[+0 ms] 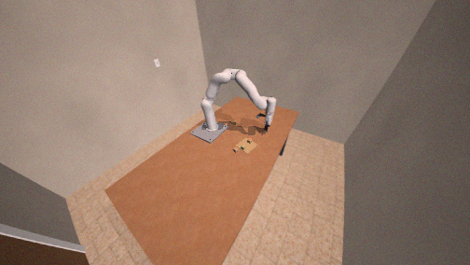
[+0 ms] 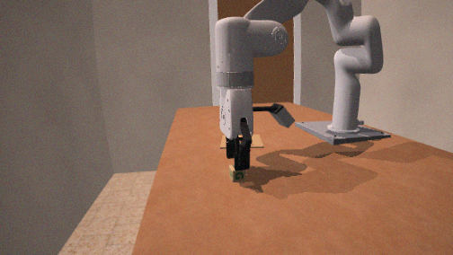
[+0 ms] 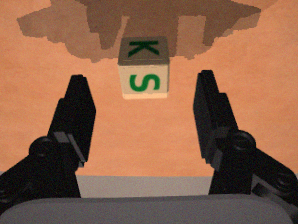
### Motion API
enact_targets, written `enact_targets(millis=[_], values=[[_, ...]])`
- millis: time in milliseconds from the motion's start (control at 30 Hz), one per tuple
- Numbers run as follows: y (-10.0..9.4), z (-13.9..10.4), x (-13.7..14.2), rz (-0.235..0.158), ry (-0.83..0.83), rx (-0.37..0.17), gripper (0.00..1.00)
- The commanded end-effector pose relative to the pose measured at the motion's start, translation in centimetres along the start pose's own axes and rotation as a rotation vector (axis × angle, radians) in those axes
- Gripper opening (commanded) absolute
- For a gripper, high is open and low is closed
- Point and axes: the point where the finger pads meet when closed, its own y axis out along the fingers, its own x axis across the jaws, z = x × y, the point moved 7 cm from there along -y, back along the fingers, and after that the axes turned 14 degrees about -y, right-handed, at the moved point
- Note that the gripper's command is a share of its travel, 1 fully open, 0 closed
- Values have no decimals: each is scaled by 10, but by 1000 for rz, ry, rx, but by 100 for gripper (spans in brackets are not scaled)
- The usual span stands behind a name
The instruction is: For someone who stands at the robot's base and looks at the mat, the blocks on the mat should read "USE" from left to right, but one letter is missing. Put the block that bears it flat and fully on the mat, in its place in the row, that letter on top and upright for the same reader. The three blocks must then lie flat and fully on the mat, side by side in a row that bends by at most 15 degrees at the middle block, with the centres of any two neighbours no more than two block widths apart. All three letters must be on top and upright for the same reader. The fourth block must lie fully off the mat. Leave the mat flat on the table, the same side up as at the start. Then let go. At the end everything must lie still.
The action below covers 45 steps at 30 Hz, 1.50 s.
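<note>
A small cream block (image 3: pixel 143 68) lies on the brown table, off the mat. It shows a green "S" on the bright face nearer the wrist camera and a green "K" on the shaded face beyond. In the exterior view the block (image 2: pixel 237 174) sits right under the fingertips. My gripper (image 3: pixel 143 90) is open and points straight down. Its black fingers stand one on each side of the block, with gaps, and it holds nothing. It also shows in the exterior view (image 2: pixel 241 162) and, small, in the top view (image 1: pixel 267 125). The tan mat (image 1: pixel 247 146) lies apart from the gripper and carries small blocks too small to read.
The arm's grey base plate (image 1: pixel 209 132) stands on the table beside the mat. The table's edge (image 2: pixel 157 180) runs close to the block on one side. The mat shows behind the gripper in the exterior view.
</note>
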Motion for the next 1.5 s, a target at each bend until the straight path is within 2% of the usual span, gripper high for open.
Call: enact_targets(millis=[0,667,1467], values=[[1,-1,0,-1,0,-4,69],[31,-1,0,-1,0,-4,69],[32,-1,0,-1,0,-4,69]])
